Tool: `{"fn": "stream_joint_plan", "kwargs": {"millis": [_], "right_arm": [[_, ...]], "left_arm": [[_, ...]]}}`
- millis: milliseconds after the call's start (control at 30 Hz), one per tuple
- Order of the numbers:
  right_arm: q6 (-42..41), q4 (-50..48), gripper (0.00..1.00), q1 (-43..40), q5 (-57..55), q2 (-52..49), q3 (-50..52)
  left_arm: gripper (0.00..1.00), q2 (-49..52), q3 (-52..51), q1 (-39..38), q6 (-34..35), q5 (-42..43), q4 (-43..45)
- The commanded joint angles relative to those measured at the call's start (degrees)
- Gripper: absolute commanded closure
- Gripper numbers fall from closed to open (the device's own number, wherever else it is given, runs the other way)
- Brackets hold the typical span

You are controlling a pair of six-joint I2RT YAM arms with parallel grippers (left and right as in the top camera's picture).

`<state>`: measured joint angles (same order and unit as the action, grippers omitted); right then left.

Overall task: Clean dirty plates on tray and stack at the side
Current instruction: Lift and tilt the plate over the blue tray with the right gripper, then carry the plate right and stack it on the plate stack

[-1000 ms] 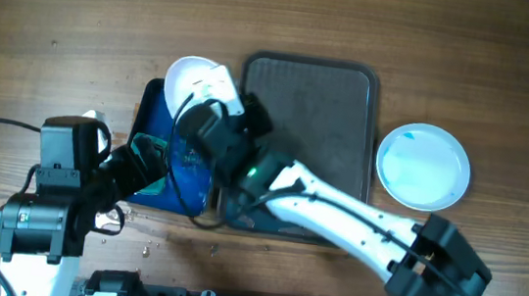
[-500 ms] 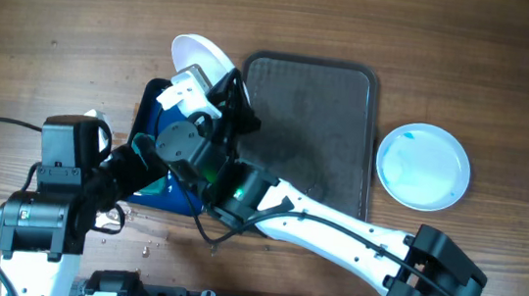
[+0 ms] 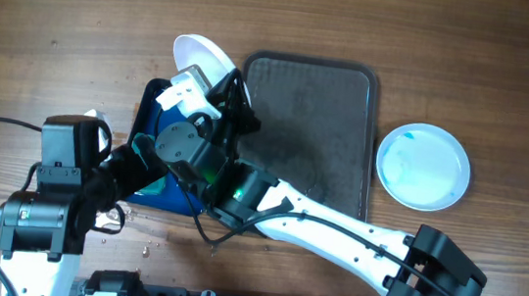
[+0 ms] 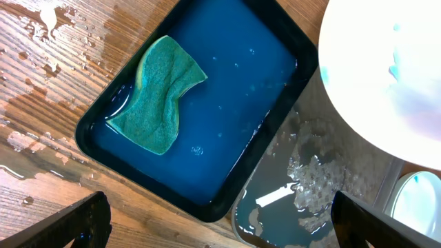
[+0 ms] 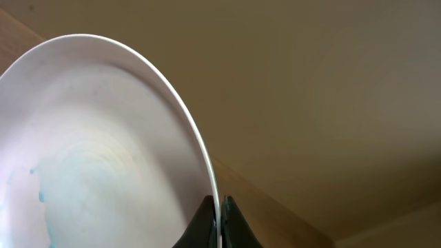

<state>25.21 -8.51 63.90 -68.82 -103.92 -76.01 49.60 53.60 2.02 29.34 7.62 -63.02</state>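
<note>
Right wrist: white plate (image 5: 103, 138), faint blue smears, rim pinched by right end effector (image 5: 219, 222); left end effector (image 4: 224, 224) spread.

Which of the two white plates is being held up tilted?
The plate left of the dark tray, pinched at its rim by the right arm's fingers; the other plate lies flat on the table, right of the tray.

The plate (image 3: 200, 60) nearer the left edge is white with faint blue smears, and the second plate (image 3: 423, 166) by the right edge is white tinted pale blue. The tray (image 3: 338, 106) is dark grey, the black-rimmed basin (image 4: 234, 83) holds deep blue water, and the sponge (image 4: 160, 96) is teal-green. The table (image 3: 60, 28) is brown with wood grain.
</note>
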Motion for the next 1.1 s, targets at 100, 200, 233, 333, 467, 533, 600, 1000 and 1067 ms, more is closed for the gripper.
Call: {"fn": "stream_joint_plan", "kwargs": {"millis": [100, 200, 233, 333, 467, 533, 600, 1000, 1067], "right_arm": [[0.3, -0.5, 0.96, 0.6, 1.0, 1.4, -0.9], [0.3, -0.5, 0.96, 0.6, 1.1, 1.4, -0.9], [0.2, -0.5, 0.96, 0.6, 1.1, 1.4, -0.9], [0.3, -1.2, 0.96, 0.6, 1.1, 1.4, -0.9], [0.3, -1.4, 0.96, 0.6, 1.1, 1.4, -0.9], [0.2, -1.4, 0.96, 0.6, 1.1, 1.4, -0.9], [0.2, -1.3, 0.96, 0.6, 1.1, 1.4, -0.9], [-37.3, 25.0, 0.96, -16.9, 38.4, 5.8, -0.9], [-41.0, 28.9, 0.96, -23.1, 55.0, 11.6, -0.9]], "left_arm": [[0.00, 0.1, 0.7, 0.4, -0.6, 0.9, 0.2], [0.00, 0.1, 0.7, 0.4, -0.6, 0.9, 0.2], [0.00, 0.1, 0.7, 0.4, -0.6, 0.9, 0.2], [0.00, 0.1, 0.7, 0.4, -0.6, 0.9, 0.2], [0.00, 0.1, 0.7, 0.4, -0.6, 0.9, 0.2], [0.00, 0.1, 0.7, 0.4, -0.6, 0.9, 0.2], [0.00, 0.1, 0.7, 0.4, -0.6, 0.9, 0.2], [0.00, 0.1, 0.7, 0.4, -0.6, 0.9, 0.2], [0.00, 0.1, 0.7, 0.4, -0.6, 0.9, 0.2]]}}
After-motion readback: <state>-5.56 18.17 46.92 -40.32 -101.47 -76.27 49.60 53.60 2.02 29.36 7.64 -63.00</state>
